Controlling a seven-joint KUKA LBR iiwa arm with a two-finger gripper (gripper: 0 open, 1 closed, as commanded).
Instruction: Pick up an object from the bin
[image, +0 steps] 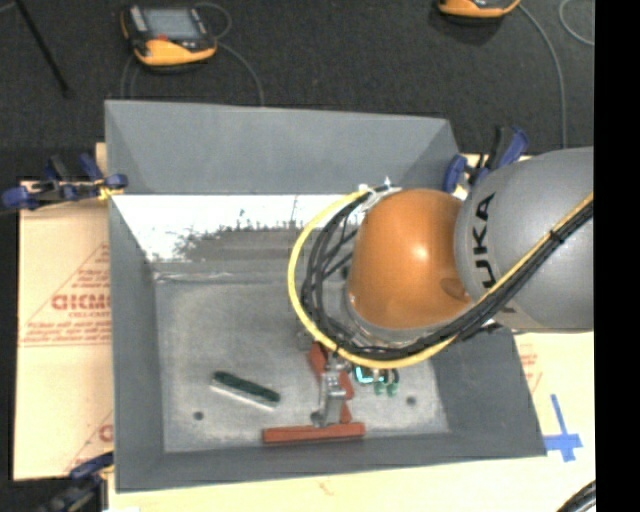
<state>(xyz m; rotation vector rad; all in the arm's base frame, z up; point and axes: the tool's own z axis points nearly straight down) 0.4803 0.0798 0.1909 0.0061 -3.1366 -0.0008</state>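
My gripper (330, 403) reaches down below the arm's orange cover, near the front of the bin and right of its middle. Its lower end stands just above or on a flat red-brown bar (312, 433) that lies along the bin's front wall; I cannot tell if they touch. A dark green pen-like stick (245, 389) lies on the floor to the gripper's left, well apart from it. A small teal thing (380, 379) sits close on the gripper's right, partly hidden under the cover.
The arm with its orange cover and looped cables hangs over the right half of the bin and hides the floor beneath. The bin's sloped walls rise all round; its left half holds bare floor.
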